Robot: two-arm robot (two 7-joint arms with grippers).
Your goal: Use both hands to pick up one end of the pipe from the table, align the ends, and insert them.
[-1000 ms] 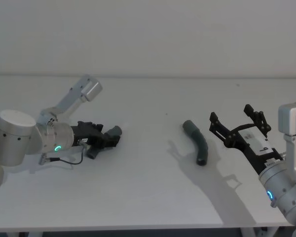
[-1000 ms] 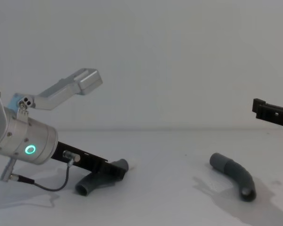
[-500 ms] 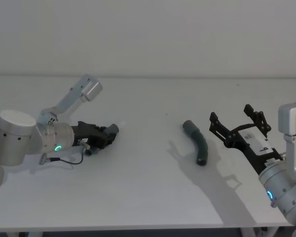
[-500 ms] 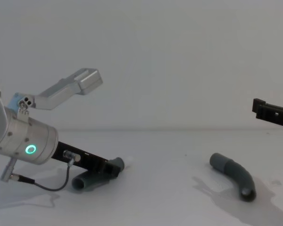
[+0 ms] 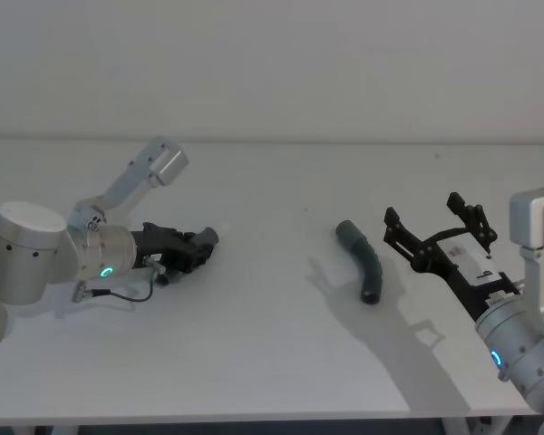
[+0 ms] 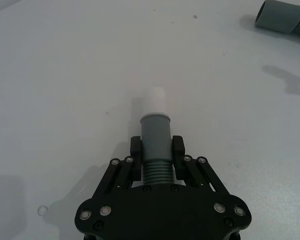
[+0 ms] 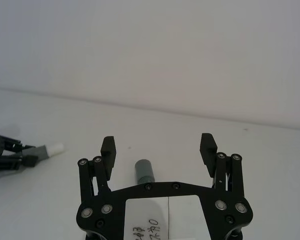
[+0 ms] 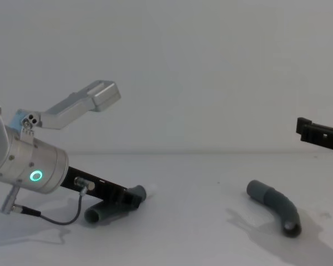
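Note:
My left gripper (image 5: 192, 251) (image 6: 157, 152) (image 8: 130, 198) is shut on the white-tipped pipe piece (image 6: 155, 137) (image 5: 206, 238) (image 8: 113, 206) at the left of the table (image 5: 272, 344), gripping its smooth collar just by the ribbed neck. The white tip (image 6: 154, 100) points toward the middle. The other pipe piece (image 5: 364, 262) (image 8: 276, 206) (image 7: 144, 172), curved and dark grey, lies free at centre right, its wide collar end facing the back. My right gripper (image 5: 432, 233) (image 7: 159, 150) hovers open just right of it, above the table.
A plain white wall stands behind the table. A thin black cable (image 5: 118, 294) loops from the left gripper back to the arm. Bare table lies between the two pipe pieces.
The left gripper closed on the white-tipped piece, which turned so its tip points toward the middle. The right arm and the other piece stayed put.

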